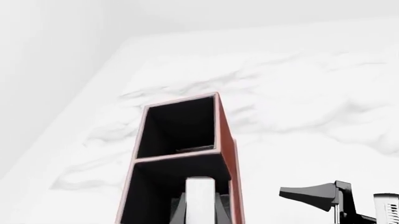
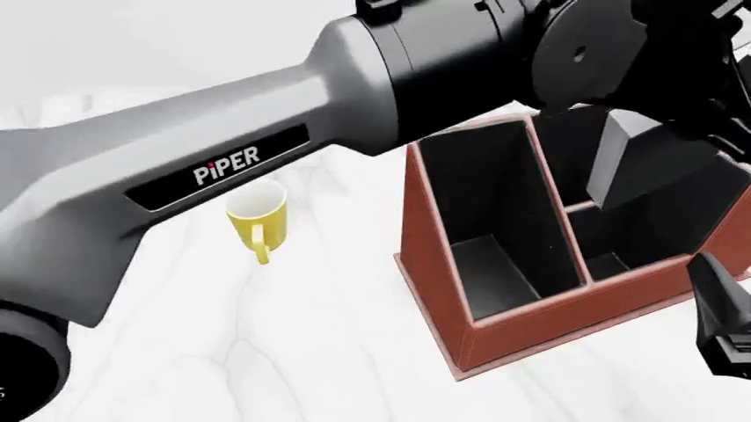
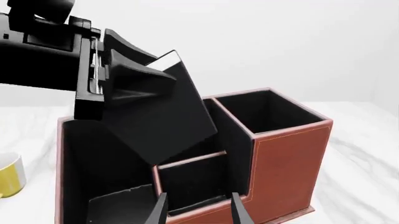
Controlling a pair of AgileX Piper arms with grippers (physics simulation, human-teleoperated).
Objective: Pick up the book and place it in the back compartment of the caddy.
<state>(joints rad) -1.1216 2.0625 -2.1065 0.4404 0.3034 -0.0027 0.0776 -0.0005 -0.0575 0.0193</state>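
The caddy [image 3: 287,158] has reddish-brown, leather-look outer walls with a fine pale stitch line near the edges, and a matt black lining inside. The book [image 3: 162,126] has a plain matt black cover and white paper-like page edges. The table [image 2: 294,352] is smooth white marble with faint grey veins, and the yellow mug [image 2: 258,220] looks glossy, like glazed ceramic.

The left pincer [image 3: 115,70] and its tilted book [image 3: 162,116] block the caddy's [image 2: 516,330] open cells from above; bare bench [image 2: 294,334] surrounds the yellow mug [image 2: 257,220].
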